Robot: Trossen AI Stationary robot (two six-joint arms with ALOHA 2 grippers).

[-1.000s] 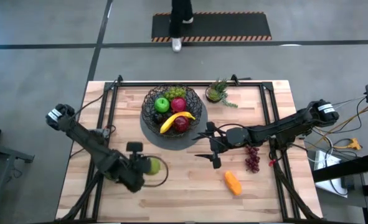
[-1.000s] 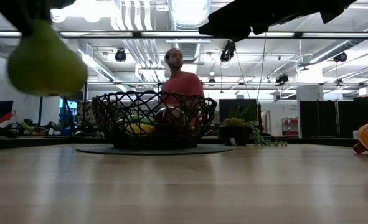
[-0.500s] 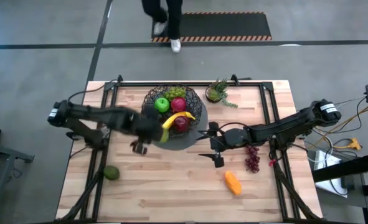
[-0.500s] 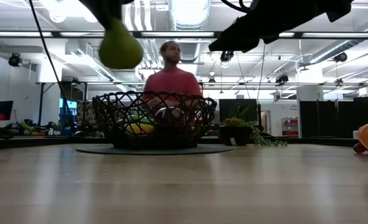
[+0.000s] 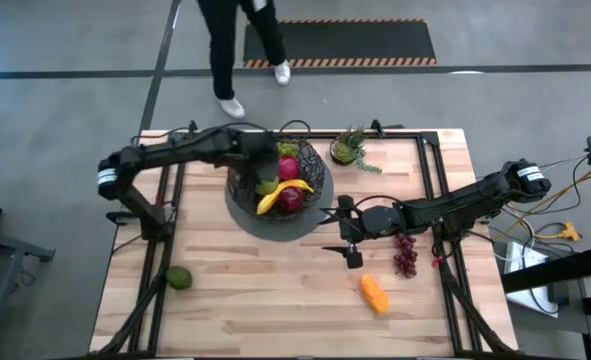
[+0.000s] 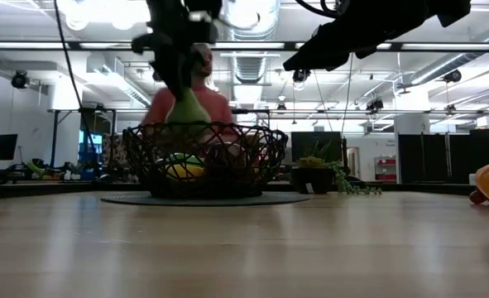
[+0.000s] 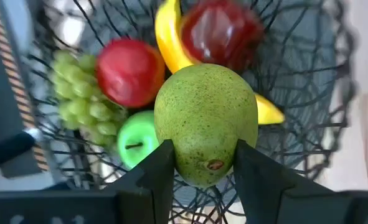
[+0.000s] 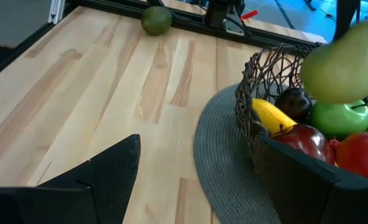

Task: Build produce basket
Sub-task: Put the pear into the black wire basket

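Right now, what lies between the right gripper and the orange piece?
Bare tabletop. In the high view, the right gripper hangs just off the basket, and only wood shows between it and the orange piece. The purple grapes lie off to the side.

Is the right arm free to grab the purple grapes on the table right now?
Probably yes: the right claw is open and empty, the grapes lie beside that arm, nothing on them.

Speckled green pear (image 7: 205, 121) — black wire basket (image 7: 308, 81), yellow banana (image 7: 166, 34), red apples (image 7: 131, 71), pale-green grapes (image 7: 78, 93).
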